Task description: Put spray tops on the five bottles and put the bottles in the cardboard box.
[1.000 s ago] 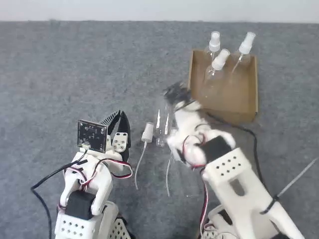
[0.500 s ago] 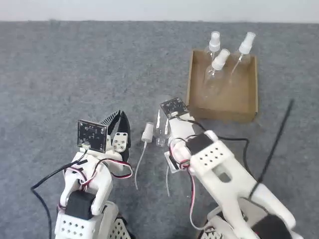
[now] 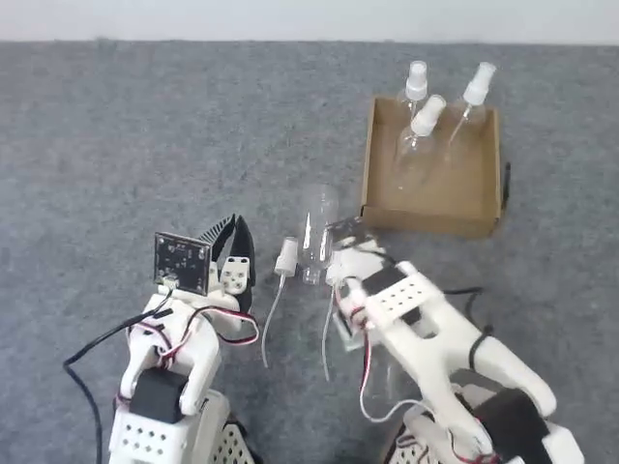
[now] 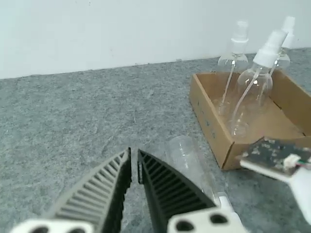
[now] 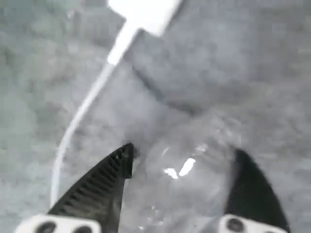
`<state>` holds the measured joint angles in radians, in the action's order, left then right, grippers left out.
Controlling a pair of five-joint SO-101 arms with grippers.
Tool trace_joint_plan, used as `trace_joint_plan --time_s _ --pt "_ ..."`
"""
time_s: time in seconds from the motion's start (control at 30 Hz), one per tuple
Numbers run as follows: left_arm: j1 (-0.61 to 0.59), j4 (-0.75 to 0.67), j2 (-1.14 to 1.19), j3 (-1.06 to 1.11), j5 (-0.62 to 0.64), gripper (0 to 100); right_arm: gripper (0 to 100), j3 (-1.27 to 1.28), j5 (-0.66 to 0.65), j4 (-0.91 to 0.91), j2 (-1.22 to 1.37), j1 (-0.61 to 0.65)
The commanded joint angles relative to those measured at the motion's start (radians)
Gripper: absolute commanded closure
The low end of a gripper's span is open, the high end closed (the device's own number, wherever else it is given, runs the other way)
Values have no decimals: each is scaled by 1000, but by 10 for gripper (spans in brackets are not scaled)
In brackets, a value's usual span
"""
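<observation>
- Clear plastic with no top on it: one clear bottle [image 3: 315, 232] lies on its side on the grey carpet [image 3: 145, 126]. It is near the corner of the cardboard box [image 3: 426, 215] that is closest to my two arms.
- My right gripper [image 5: 182, 162] is down over another clear bottle, nearer my arms. Its two black fingers are spread wide, one on each side of the clear body. From my right wrist view I cannot tell whether either finger touches the plastic.
- A loose spray top [image 3: 287, 255] lies just beside the first bottle, on the side away from the box. It is white, and its thin tube trails across the carpet toward the bases of my arms.
- My left gripper [image 4: 134, 155] sits on the far side of that spray top from the bottle, well above the carpet. It points toward the far edge of the table. Its ribbed black jaws are drawn together to a narrow slit, with nothing between them.
- The box is brown, shallow and open at the top, and it rests on the carpet well away from my left gripper.
- Three capped bottles [image 3: 418, 135] stand upright inside the box, toward its far side. Each is clear with a white spray top, and a thin tube shows through the plastic.
- A plain white wall [image 4: 146, 29] rises where the carpet ends behind the box.
</observation>
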<state>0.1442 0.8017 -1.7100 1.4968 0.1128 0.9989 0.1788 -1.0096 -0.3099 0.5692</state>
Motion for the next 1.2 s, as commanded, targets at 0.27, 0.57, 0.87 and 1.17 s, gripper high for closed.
trace_joint_plan --time_s 0.27,0.57,0.87,1.17 --pt "-3 29 -3 -68 9 989 991 -132 -709 -54 -7 -446" --pt "6 49 434 -285 -58 987 993 -428 -1071 -283 -7 -917" --pt "6 43 1195 -633 -173 770 993 -439 -1172 -76 59 -1211" --pt "6 49 1577 -811 -235 764 993 -440 -1172 76 266 -1248"
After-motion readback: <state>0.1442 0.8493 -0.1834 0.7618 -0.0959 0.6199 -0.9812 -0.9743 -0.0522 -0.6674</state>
